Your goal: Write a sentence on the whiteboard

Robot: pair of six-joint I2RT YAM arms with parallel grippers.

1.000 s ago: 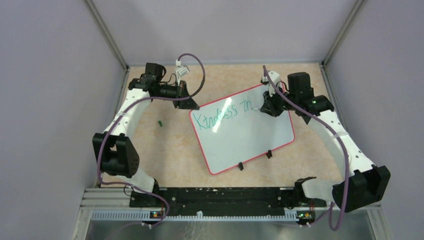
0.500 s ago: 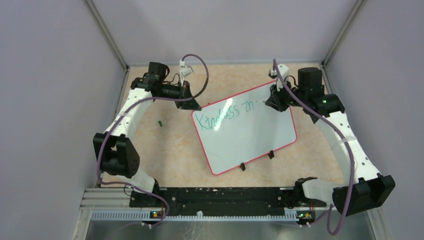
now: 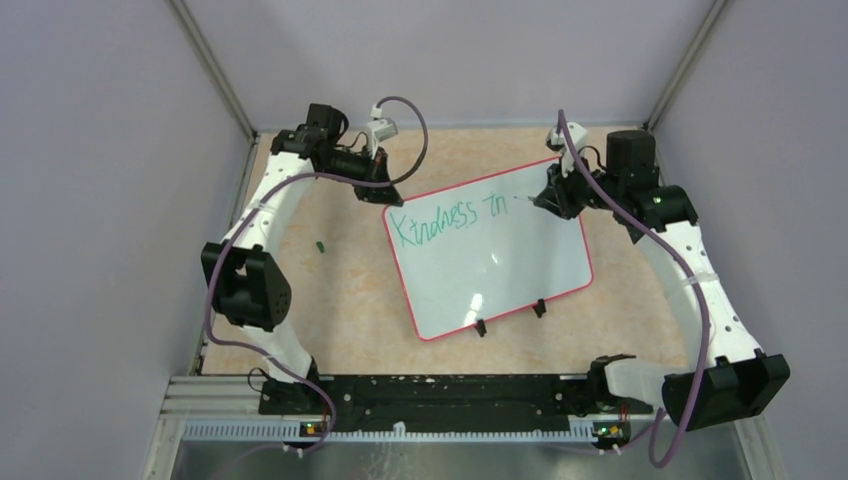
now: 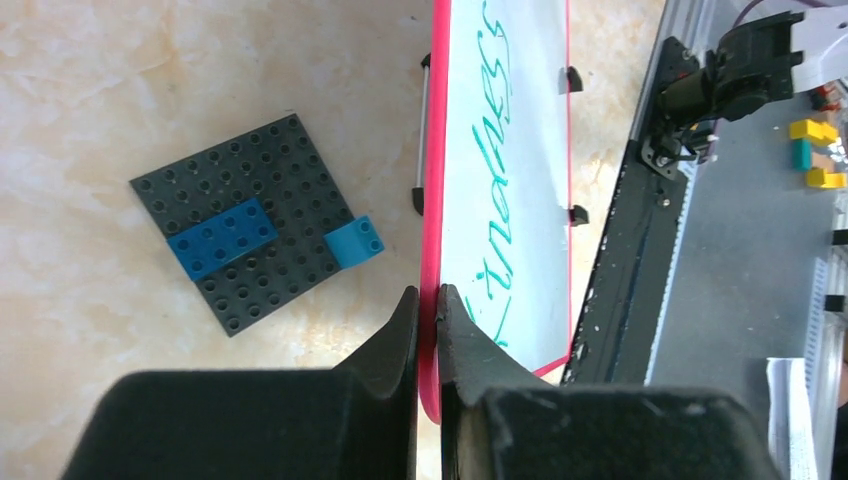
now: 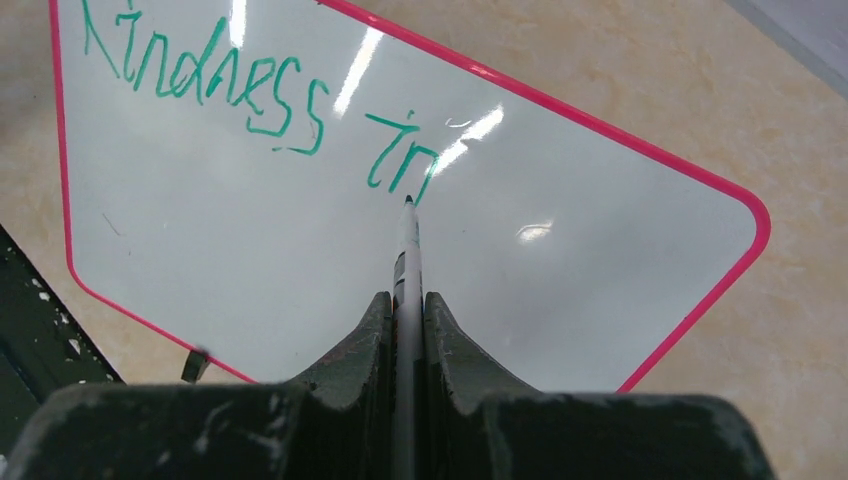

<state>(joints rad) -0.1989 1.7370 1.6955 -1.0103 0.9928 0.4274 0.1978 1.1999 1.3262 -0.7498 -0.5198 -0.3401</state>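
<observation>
The whiteboard [image 3: 500,265] lies askew mid-table, white with a red-pink rim and two black clips [image 3: 481,327] on its near edge. The sentence [image 3: 450,213] reads "Kindness in" in teal-green on one line. My left gripper [image 3: 388,192] is shut on the board's far-left rim [image 4: 432,200], with one finger on each side [image 4: 428,300]; the board shows edge-on there, raised off the table. My right gripper [image 3: 540,200] is shut on a marker [image 5: 407,255]. Its tip sits just past "in" [image 5: 400,160]; I cannot tell whether it touches the board [image 5: 300,230].
A dark grey plate with blue bricks [image 4: 250,235] lies on the table under the raised board edge. A small green piece [image 3: 319,245] lies left of the board. The black base rail [image 3: 430,390] runs along the near edge. Walls close in at left, right and back.
My left gripper has moved slightly back with the board's corner, and the board has shifted a little with it. My right gripper with the marker has moved up a little, its tip still just past "in".
</observation>
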